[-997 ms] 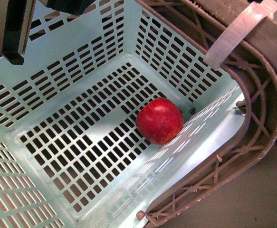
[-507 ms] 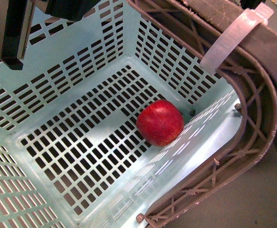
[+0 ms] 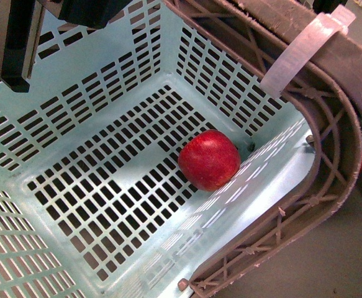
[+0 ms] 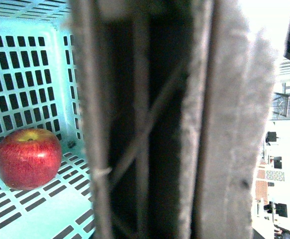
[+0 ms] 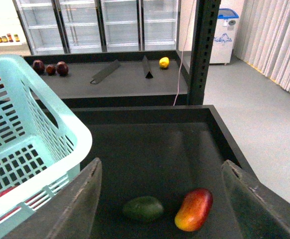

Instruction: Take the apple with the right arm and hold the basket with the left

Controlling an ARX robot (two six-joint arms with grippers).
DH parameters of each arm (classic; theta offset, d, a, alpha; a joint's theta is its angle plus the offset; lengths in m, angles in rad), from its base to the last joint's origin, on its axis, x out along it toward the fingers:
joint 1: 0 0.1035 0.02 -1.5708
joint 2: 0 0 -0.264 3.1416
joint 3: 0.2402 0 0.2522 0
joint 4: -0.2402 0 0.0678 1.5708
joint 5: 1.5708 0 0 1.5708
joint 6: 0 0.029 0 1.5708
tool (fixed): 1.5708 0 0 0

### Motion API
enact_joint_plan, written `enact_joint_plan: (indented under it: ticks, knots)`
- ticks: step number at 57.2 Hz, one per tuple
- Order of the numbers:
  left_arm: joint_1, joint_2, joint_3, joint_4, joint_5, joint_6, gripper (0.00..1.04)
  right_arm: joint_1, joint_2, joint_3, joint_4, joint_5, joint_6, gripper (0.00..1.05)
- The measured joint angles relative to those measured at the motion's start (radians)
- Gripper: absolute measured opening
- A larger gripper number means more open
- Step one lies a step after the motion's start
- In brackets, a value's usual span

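The apple (image 3: 208,159) lies on the basket (image 3: 274,186) floor, just beside a corner.

Dark walled table (image 5: 159,154) carries a green oval fruit (image 5: 143,208) beside a red-and-yellow fruit (image 5: 194,209); basket (image 5: 60,130) over one side.

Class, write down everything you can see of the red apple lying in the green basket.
The round, deep red apple has glossy, faintly speckled skin, with a yellowish patch around its stem dimple in the left wrist view. It rests alone on the slotted floor of the pale mint-green plastic basket, near a corner, beside one wall; nothing else touches it.
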Motion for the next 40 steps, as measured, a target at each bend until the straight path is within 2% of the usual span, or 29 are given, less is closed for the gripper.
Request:
enact_joint_plan:
  ticks: [5,7,31,34,37,40]
  knots:
    - [0.0,0.0,0.0,0.0,0.0,0.0,0.14,0.0,0.0,0.0,0.0,0.0,0.0,0.94]
    - [0.0,0.0,0.0,0.0,0.0,0.0,0.14,0.0,0.0,0.0,0.0,0.0,0.0,0.97]
    - [0.0,0.0,0.0,0.0,0.0,0.0,0.14,0.0,0.0,0.0,0.0,0.0,0.0,0.96]
    - [-0.005,0.001,0.0,0.001,-0.09,-0.001,0.14,0.0,0.0,0.0,0.0,0.0,0.0,0.96]
    - [-0.005,0.002,0.0,0.005,-0.222,-0.013,0.14,0.0,0.0,0.0,0.0,0.0,0.0,0.96]
    - [0.005,0.002,0.0,0.011,-0.282,-0.01,0.14,0.0,0.0,0.0,0.0,0.0,0.0,0.96]
